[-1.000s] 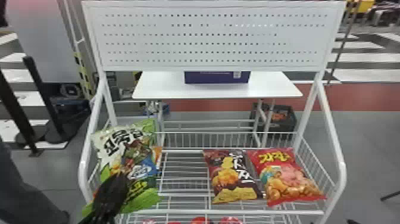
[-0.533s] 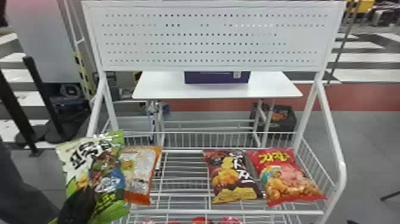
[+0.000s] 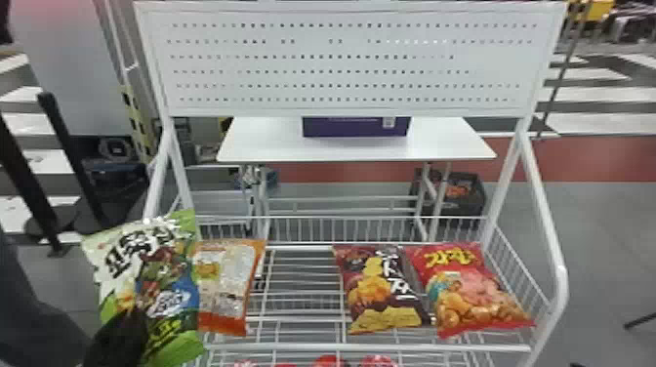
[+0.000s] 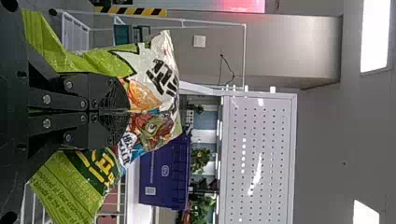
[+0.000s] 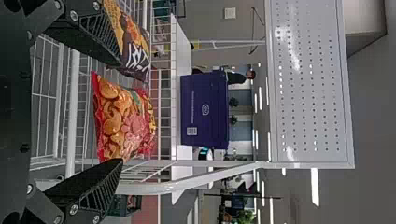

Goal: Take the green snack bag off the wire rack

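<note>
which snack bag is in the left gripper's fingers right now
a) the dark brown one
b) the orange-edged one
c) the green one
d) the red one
c, since the left gripper's fingers are closed on the green snack bag.

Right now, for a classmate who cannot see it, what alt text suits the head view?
The left gripper holds a green snack bag at the left side of a white wire rack. An orange bag lies on the rack's left, a brown bag and a red bag on its right.
</note>
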Motion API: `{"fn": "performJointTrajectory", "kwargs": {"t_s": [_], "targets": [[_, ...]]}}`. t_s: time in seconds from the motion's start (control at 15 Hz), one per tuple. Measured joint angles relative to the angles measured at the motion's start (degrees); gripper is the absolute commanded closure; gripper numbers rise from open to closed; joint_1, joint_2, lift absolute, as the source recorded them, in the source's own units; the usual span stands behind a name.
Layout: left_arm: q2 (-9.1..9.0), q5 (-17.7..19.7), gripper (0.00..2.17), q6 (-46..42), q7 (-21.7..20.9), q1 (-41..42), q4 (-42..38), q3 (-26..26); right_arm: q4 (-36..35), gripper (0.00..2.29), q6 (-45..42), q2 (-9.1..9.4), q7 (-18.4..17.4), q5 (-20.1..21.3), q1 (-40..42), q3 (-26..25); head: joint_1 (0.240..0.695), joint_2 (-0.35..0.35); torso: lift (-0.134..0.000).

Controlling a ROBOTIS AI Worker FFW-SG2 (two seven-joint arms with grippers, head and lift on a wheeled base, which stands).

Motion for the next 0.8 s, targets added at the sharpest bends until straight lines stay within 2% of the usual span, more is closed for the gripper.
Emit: {"fn": "performJointTrajectory", "kwargs": {"t_s": [0.8], "targets": [[-0.25,-0.31,1.72,0.22,-0.21,0.22,0.09,-0.16,-0.09,0.16,-0.09,-0.28,0.00,-0.08,-0.16,0.59,0.499,0.000,0.000]]}}
